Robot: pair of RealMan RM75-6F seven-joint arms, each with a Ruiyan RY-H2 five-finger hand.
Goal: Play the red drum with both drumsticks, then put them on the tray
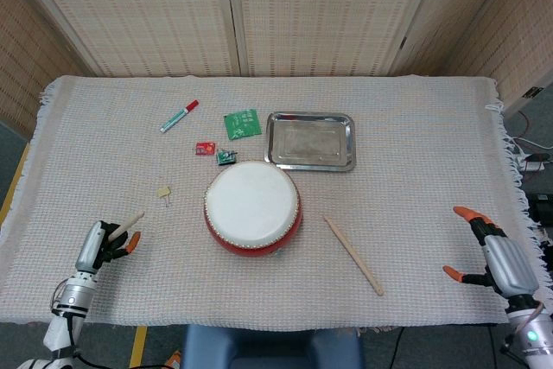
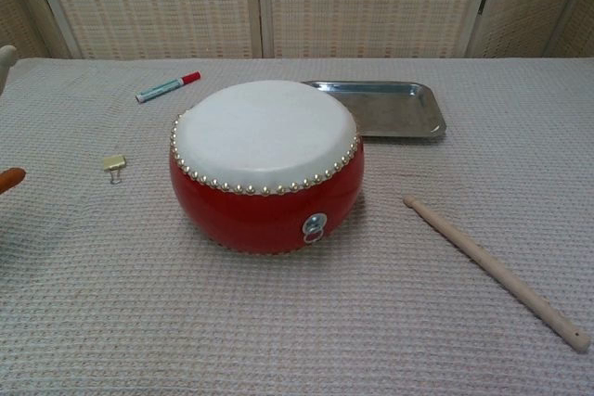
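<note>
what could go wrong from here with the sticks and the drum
The left hand holds its drumstick near the table's front corner; it might slip in a swing. The second drumstick lies flat on the cloth, awkward for the open right hand to pick up. Either reach could bump the red drum.

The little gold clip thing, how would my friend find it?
Start at the big red drum with the white top in the middle of the table. Look just to its left on the woven cloth: the small gold metal binder clip lies alone there, nearer than the red-capped marker pen and much smaller.
</note>
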